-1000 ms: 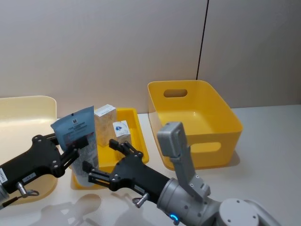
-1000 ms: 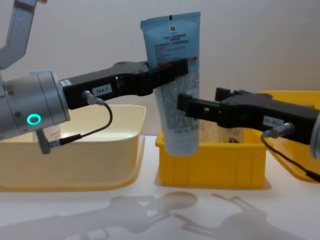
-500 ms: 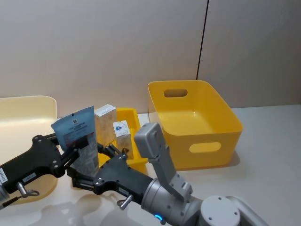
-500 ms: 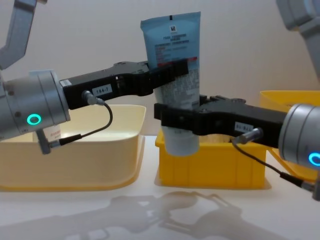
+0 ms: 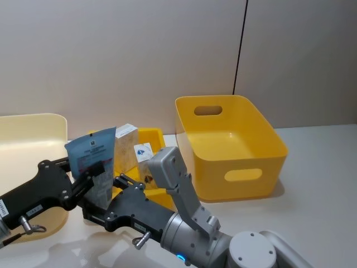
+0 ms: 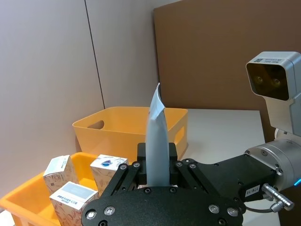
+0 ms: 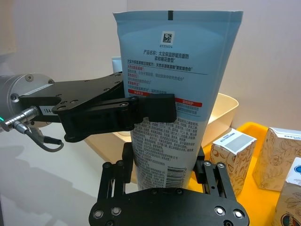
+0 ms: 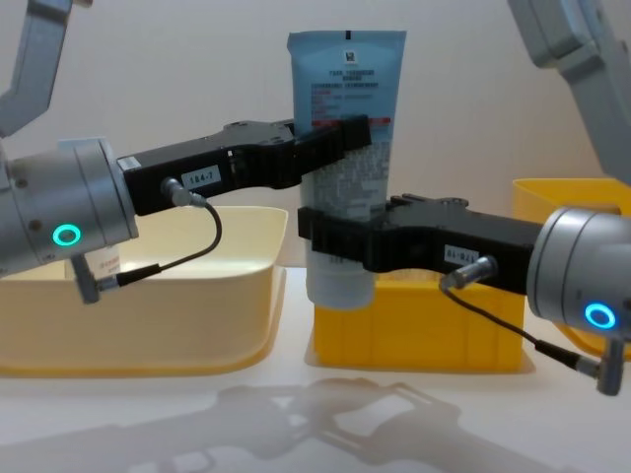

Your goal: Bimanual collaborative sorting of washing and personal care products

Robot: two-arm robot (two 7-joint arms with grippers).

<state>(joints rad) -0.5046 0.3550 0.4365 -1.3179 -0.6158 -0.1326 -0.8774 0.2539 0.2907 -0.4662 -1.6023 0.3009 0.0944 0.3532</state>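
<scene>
**Squeeze tube held by both my grippers at once, in the air over the bins**

A deep yellow bin (image 5: 212,181) sits to my right and a cream bin (image 8: 148,315) to my left. A small yellow tray (image 8: 424,330) stands between them.

My left gripper (image 8: 350,133) reaches in from the left and is clamped on the flat faces of the pale blue squeeze tube (image 8: 345,99), about halfway up. My right gripper (image 8: 315,232) comes in from the right, just below it, and in its wrist view its fingers press against both sides of the tube's lower part.

The tube stands upright, crimped end up. Its lower end hangs in front of the tray's left end, clear of the table.

I think the main risk is moving one arm while the other is clamped, which would bend, twist or wrench the soft tube. If my left gripper lets go before my right has a firm hold, the tube could slide down, hit the tray rim and fall between the bins. The two grippers are so near that a careless retreat could knock them together.

A low swing could topple the small patterned cartons (image 6: 109,170) in the tray.
</scene>
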